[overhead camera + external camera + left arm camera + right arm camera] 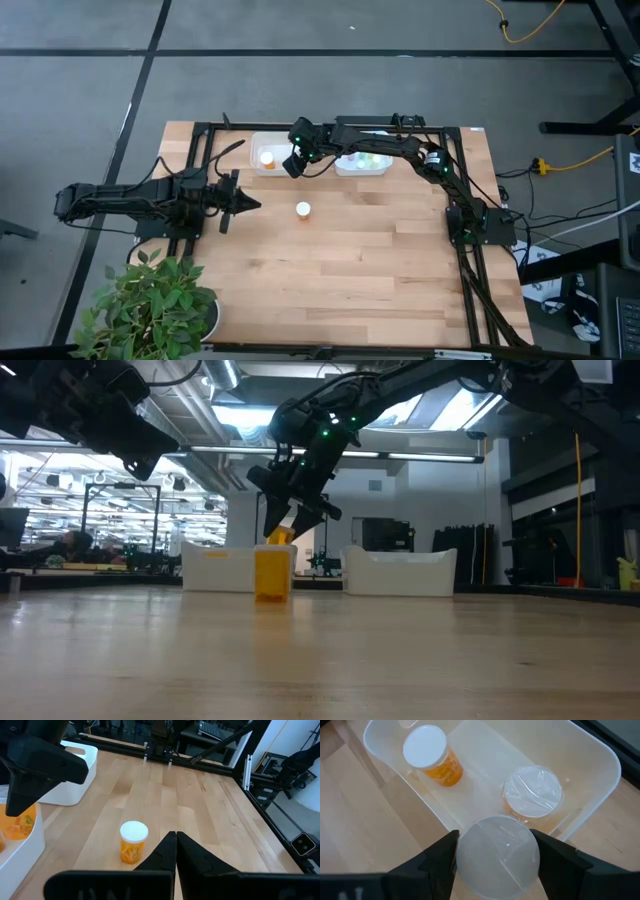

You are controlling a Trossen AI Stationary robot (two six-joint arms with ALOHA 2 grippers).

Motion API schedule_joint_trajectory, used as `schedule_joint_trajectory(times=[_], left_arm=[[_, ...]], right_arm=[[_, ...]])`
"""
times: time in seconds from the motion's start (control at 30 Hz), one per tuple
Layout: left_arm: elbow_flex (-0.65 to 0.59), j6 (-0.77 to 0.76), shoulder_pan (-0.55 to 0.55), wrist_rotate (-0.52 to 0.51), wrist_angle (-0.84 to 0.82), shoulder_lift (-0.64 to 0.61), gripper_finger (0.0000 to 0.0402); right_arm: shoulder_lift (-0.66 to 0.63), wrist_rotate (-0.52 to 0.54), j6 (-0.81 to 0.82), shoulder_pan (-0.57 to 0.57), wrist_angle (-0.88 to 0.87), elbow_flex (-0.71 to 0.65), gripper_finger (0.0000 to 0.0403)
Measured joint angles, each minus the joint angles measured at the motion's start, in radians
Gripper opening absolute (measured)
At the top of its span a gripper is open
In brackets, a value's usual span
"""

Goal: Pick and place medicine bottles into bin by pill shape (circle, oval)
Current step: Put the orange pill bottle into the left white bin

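Pinched between the fingers of the right claw, over the left bin: a held bottle, seen cap-on in the wrist view, body hidden under its own cap; from table height, only an orange sliver below the fingers. Down in that bin, two binned bottles: one orange with a white cap, one under a glossy clear top, body mostly hidden. Out on the tabletop, well clear of both bins: a lone bottle, upright, orange, white-capped. Pill shapes too small to read. In the right bin, pale and green tops partly covered by the right arm, number hard to tell. At the tabletop's left edge: left claw, clenched, empty, pointing toward the lone bottle.
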Motion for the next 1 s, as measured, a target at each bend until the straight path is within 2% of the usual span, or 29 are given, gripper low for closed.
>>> schedule_joint_trajectory(times=[0.83, 1.0], left_arm=[[0.000, 0.000, 0.000, 0.000, -0.037, 0.000, 0.0000], [0.000, 0.000, 0.000, 0.001, -0.037, 0.000, 0.0000]], right_arm=[[0.000, 0.026, -0.003, -0.002, 0.003, 0.000, 0.0237], [0.010, 0.057, -0.001, -0.002, 0.008, 0.001, 0.0237]])
